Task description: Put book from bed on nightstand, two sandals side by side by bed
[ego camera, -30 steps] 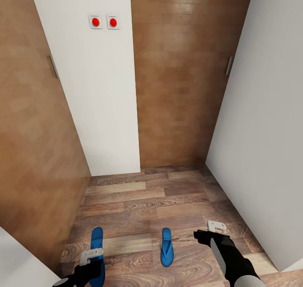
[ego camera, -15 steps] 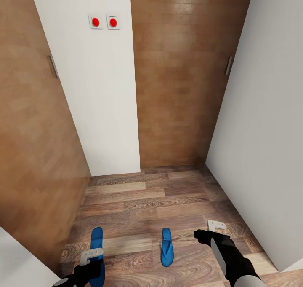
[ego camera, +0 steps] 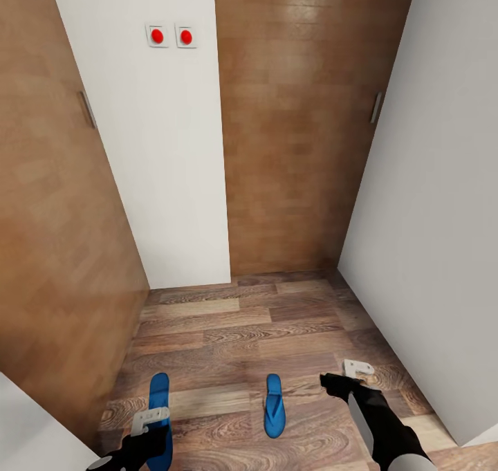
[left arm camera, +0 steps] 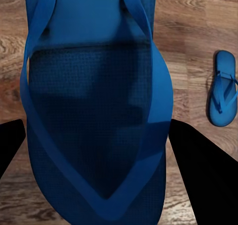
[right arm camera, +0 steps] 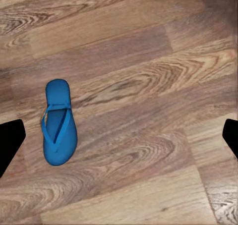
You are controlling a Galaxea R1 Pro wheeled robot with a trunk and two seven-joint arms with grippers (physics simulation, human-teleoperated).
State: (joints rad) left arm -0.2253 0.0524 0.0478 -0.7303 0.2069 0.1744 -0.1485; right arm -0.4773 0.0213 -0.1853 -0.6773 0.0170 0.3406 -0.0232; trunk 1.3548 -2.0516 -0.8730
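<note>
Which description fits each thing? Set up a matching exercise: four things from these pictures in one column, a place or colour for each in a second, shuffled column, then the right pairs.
Things:
1. left gripper
2. right gripper
3. round buttons
4. floor

Descriptions:
A. red, on the white wall
B. brown wood planks
C. right above a blue sandal
D. over bare planks, beside the other sandal

Pairs: 1-C, 2-D, 3-A, 4-B

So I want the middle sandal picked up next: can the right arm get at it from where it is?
Probably yes. The middle sandal lies flat on bare wood floor, with nothing between it and the right gripper, which hovers just off to its side with its jaws open. The other sandal lies well apart.
</note>
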